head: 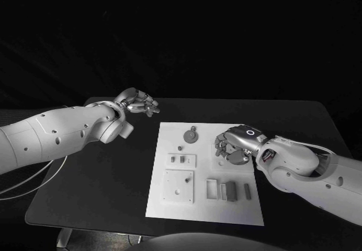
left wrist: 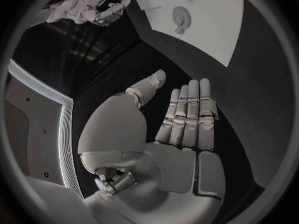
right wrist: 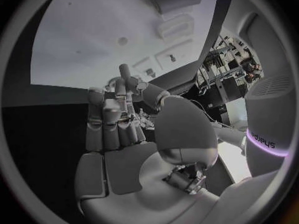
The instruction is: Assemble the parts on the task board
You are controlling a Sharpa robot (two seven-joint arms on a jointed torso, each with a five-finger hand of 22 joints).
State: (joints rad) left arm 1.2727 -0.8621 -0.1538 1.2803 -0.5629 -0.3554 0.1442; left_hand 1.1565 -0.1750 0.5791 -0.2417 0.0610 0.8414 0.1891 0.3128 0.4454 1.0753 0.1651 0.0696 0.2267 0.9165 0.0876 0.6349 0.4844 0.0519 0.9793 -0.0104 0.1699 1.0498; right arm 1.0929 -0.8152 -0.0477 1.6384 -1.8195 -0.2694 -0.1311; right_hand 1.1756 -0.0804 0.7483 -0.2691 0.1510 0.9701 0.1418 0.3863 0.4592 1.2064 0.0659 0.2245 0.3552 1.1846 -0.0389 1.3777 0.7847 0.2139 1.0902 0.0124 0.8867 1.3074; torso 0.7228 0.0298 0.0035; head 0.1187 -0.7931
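Note:
The white task board (head: 170, 206) lies in the middle of the black table. On it lie a round toothed part (head: 191, 136), two small parts (head: 181, 158) on a small rectangular plate, a flat plate (head: 179, 186) and some upright blocks (head: 229, 191). My right hand (head: 232, 147) hovers over the board's right side, fingers curled in with the thumb against them (right wrist: 118, 109); whether it pinches a part is hidden. My left hand (head: 137, 102) is off the board near the table's far left edge, with partly curled fingers and nothing in it (left wrist: 187, 119).
Bare black table (head: 98, 183) surrounds the board on the left, front and far side. In the left wrist view the board (left wrist: 212, 30) with the round part (left wrist: 181, 17) lies ahead of the palm, and the right hand (left wrist: 93, 9) shows beyond it.

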